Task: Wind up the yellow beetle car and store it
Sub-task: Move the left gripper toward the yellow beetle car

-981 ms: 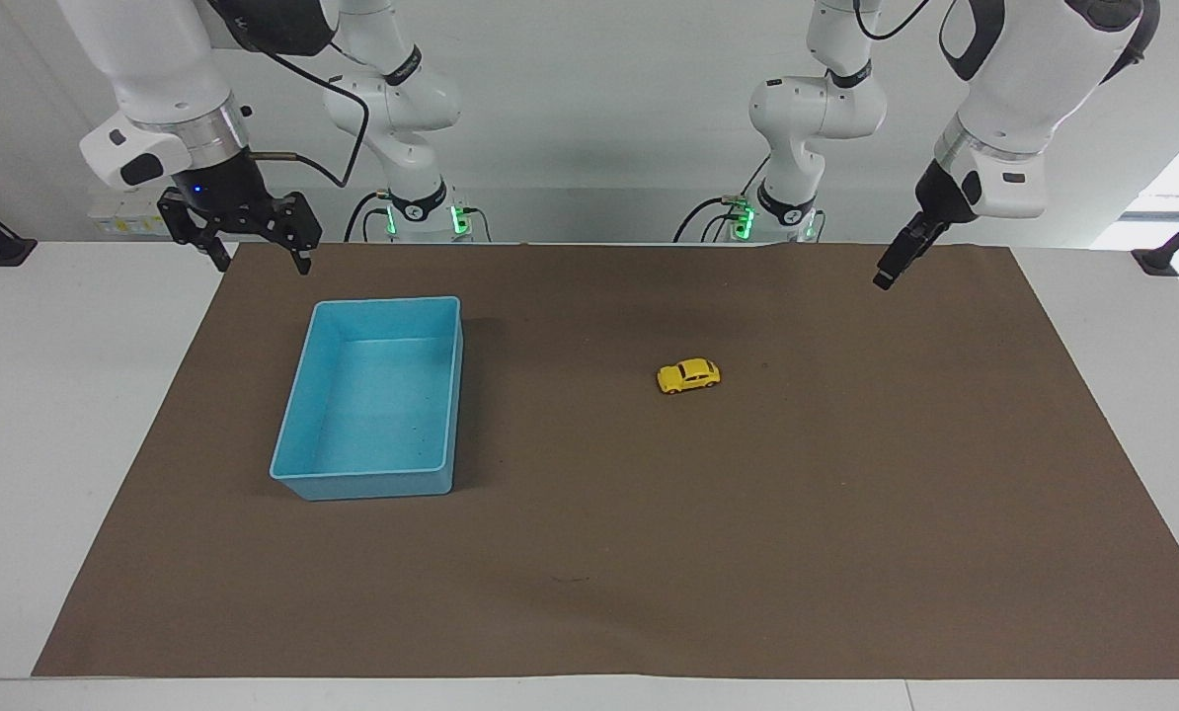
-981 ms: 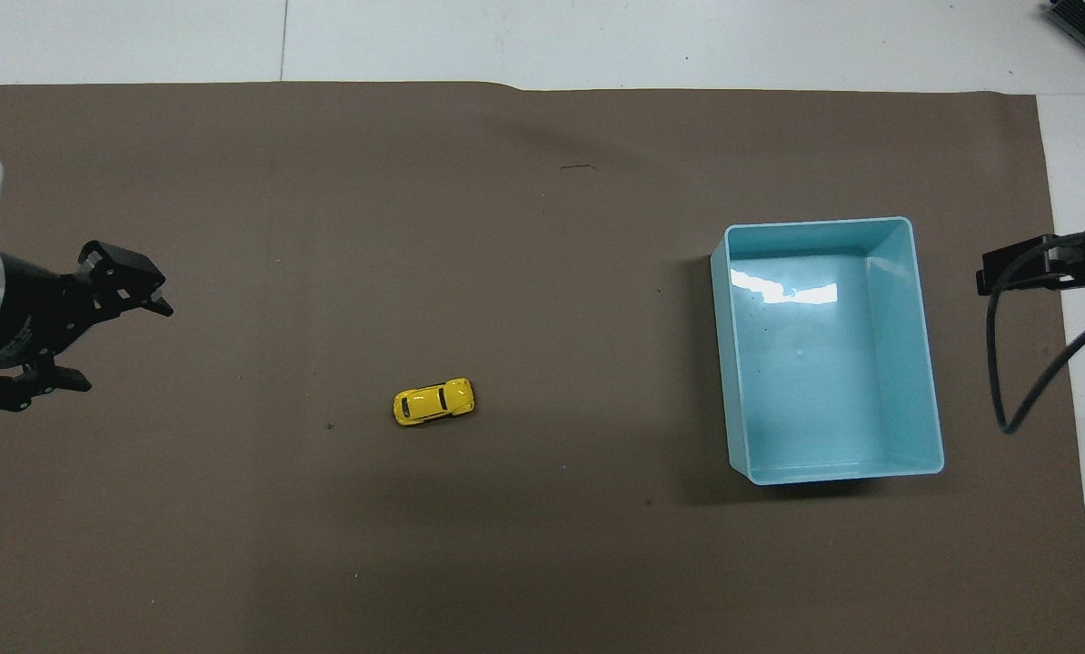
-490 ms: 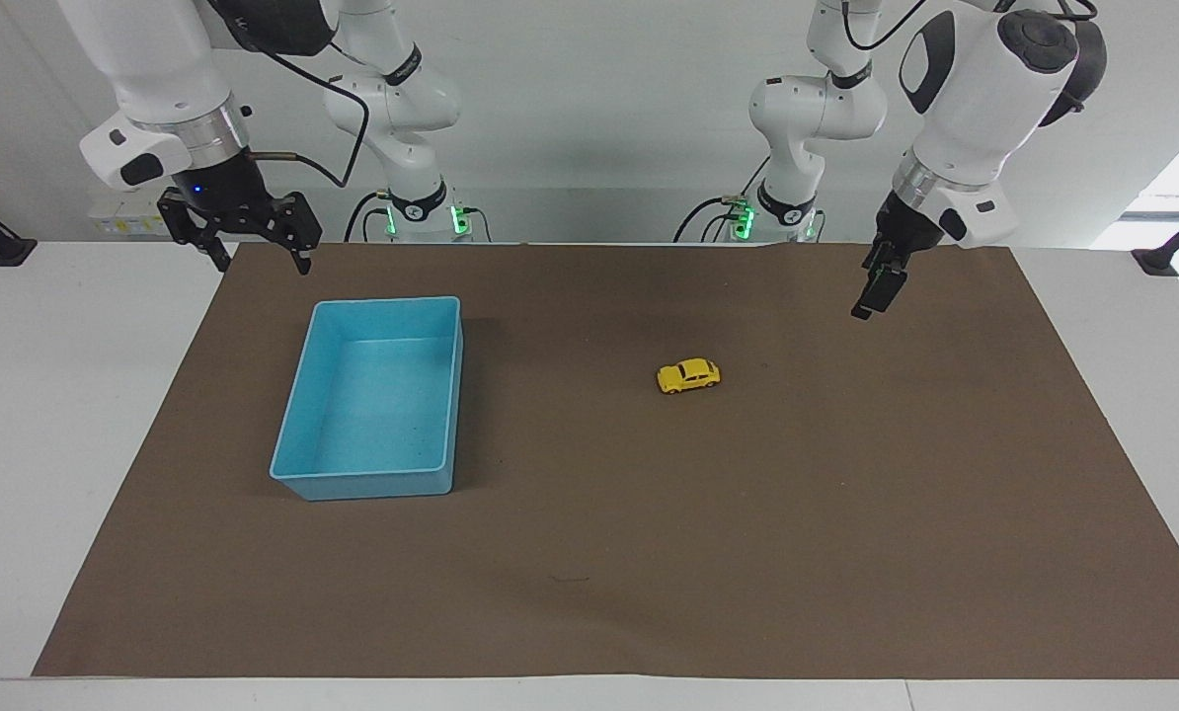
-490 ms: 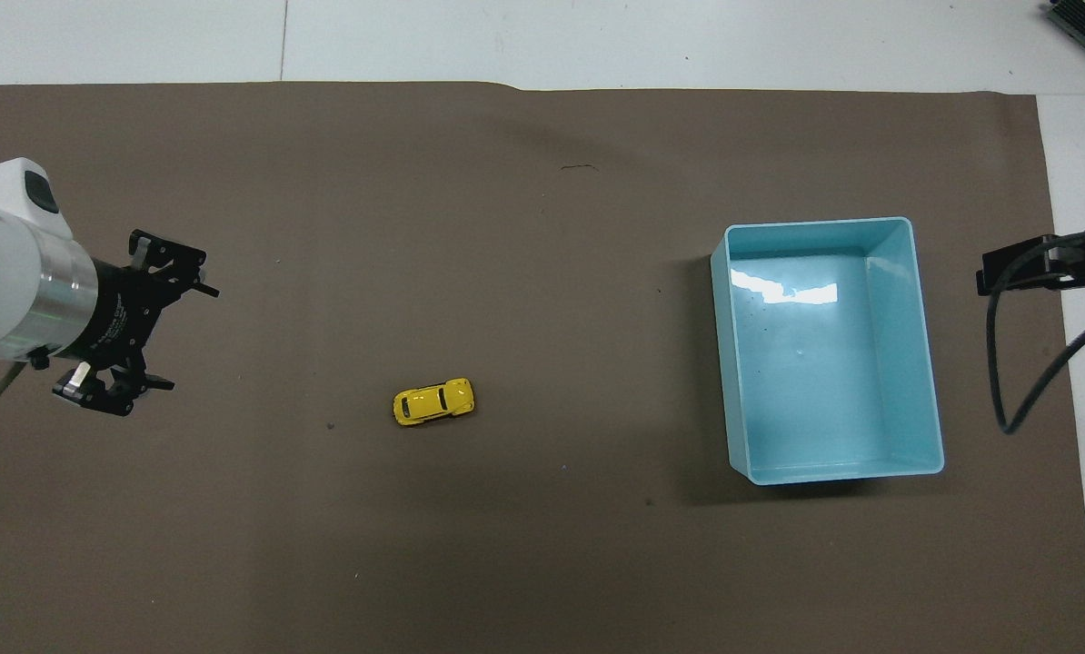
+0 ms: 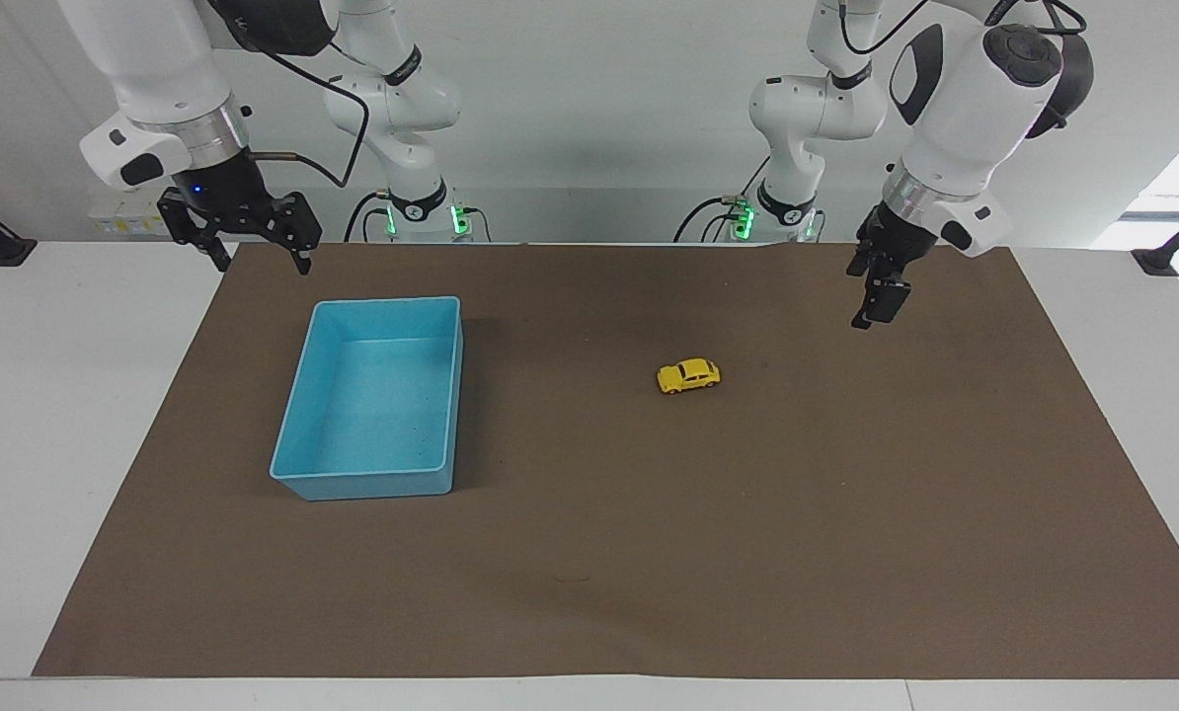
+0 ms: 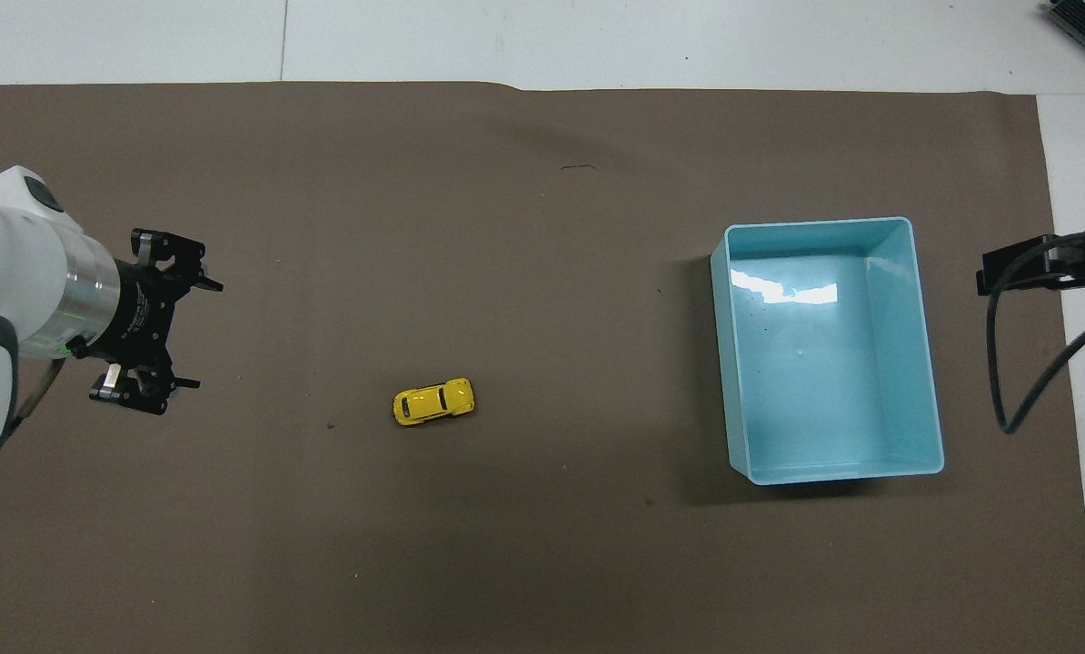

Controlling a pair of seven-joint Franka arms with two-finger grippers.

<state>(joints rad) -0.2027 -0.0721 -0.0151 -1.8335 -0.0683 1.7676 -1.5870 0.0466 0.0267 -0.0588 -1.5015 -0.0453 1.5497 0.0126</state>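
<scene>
I had the left gripper (image 6: pixel 199 334) up over the brown mat (image 5: pixel 747 553), jaws wide, holding nothing. The yellow beetle car (image 5: pixel 689 376) sat mid-mat, untouched. Best to descend squarely across its flanks. The right gripper (image 5: pixel 259 259) waited, open and unloaded, above the mat's edge by the empty blue bin (image 5: pixel 298 415).

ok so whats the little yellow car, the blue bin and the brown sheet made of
Yellow beetle car: glossy painted shell with small highlights on its roof; metal or hard plastic, can't tell which.
Light blue bin: smooth moulded plastic by the look, its floor mirroring bright window glare.
Brown sheet: matte, likely paper, with no shine and a slightly wavy edge.
</scene>
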